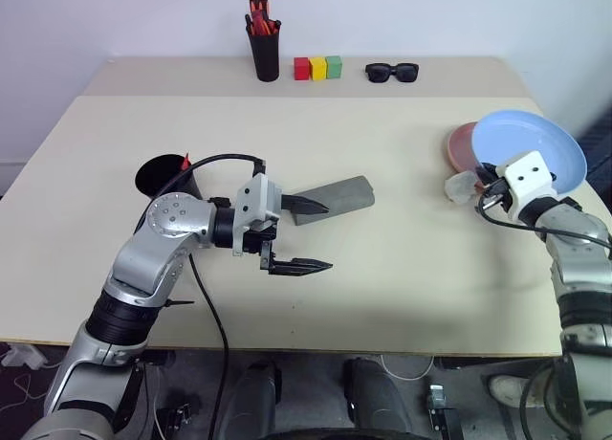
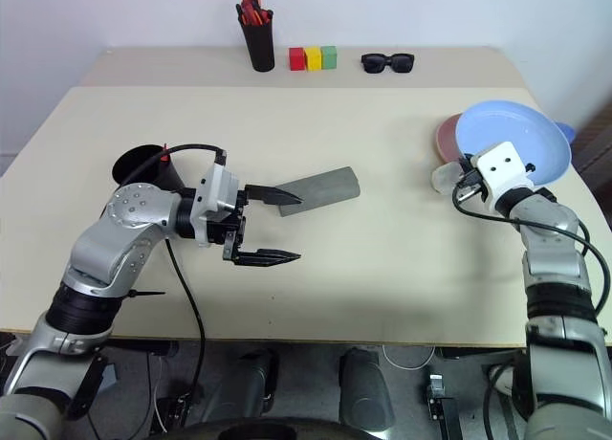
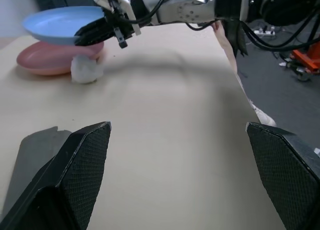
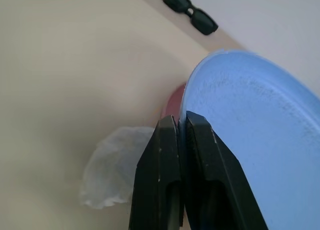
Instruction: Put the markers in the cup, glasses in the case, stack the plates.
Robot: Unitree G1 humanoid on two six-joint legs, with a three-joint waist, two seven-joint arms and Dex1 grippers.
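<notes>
My right gripper (image 4: 179, 121) is shut on the near rim of the light blue plate (image 1: 535, 143). It holds that plate tilted over the salmon pink plate (image 1: 464, 143), which lies at the table's right edge. My left gripper (image 1: 327, 236) hangs open and empty above the middle of the table, pointing right. One of its fingers is in front of the closed grey case (image 1: 339, 196). The black cup (image 1: 158, 175) stands behind my left arm, and the red tip of a marker (image 1: 185, 159) sticks out of it. The glasses are in view.
A crumpled whitish wad (image 1: 462, 186) lies against the pink plate, just left of my right gripper. At the back stand a black pen pot (image 1: 264, 55) of orange-red pens, three coloured blocks (image 1: 317, 68) and black sunglasses (image 1: 392, 72).
</notes>
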